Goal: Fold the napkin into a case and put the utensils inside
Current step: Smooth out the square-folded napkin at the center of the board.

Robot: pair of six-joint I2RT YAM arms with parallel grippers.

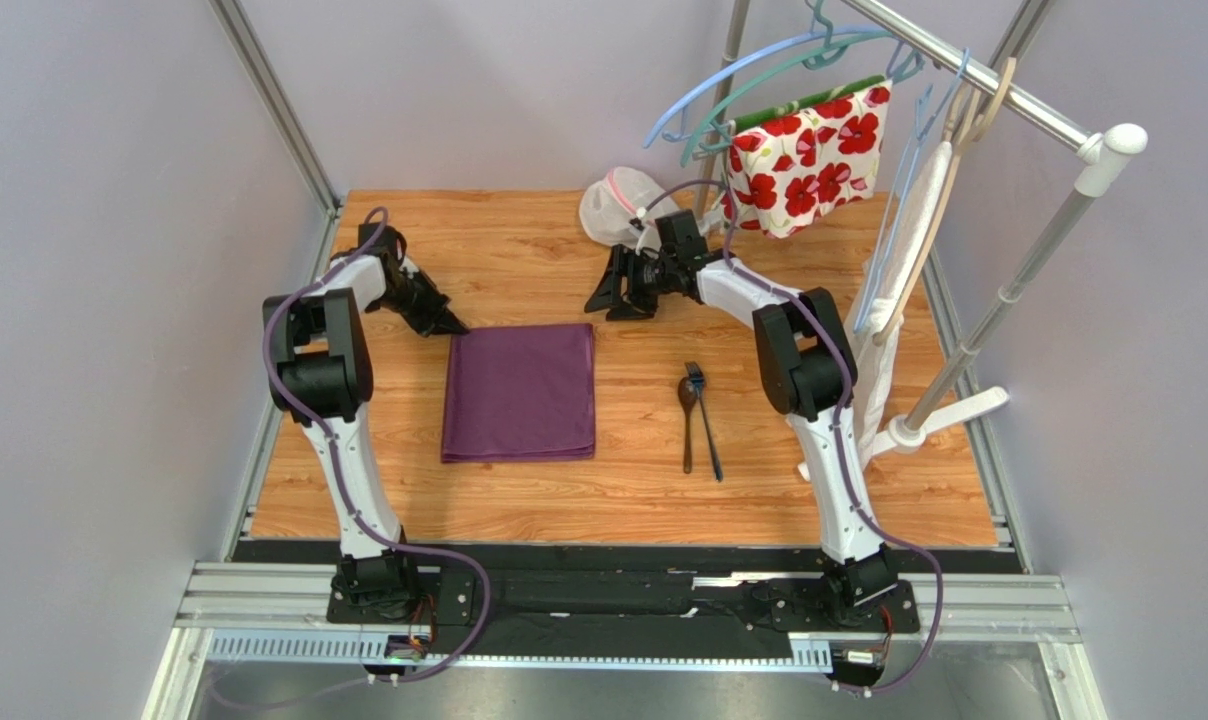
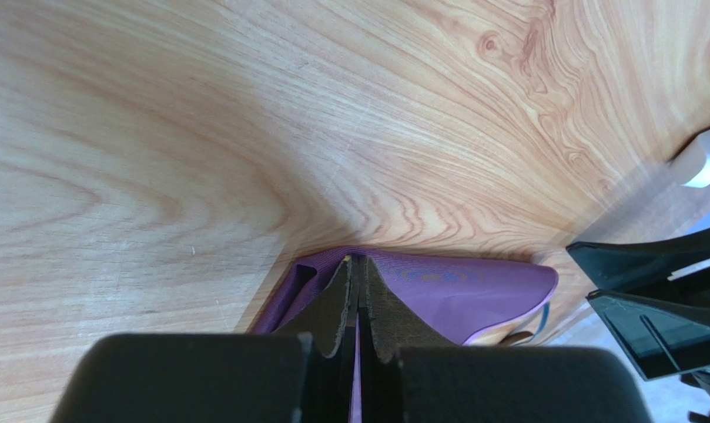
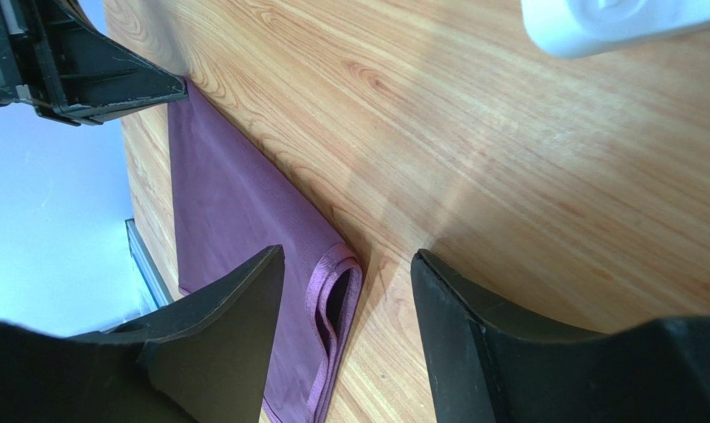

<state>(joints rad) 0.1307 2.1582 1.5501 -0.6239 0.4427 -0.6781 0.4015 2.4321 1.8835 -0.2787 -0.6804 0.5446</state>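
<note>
Left gripper (image 2: 358, 264) pinching and right gripper (image 3: 348, 256) spread, at the two far corners of the purple napkin (image 1: 519, 393).

The napkin lies flat on the desk (image 1: 415, 495), a little left of the middle, and its edge shows doubled layers in the right wrist view. The left gripper is pressed together on the far left corner, with cloth caught between its fingers. The right gripper straddles the far right corner, the looped cloth edge lying between its parted fingers. The spoon (image 1: 687, 408) and a second dark utensil (image 1: 705, 428) lie just beside each other on bare wood, to the right of the napkin and apart from it.
</note>
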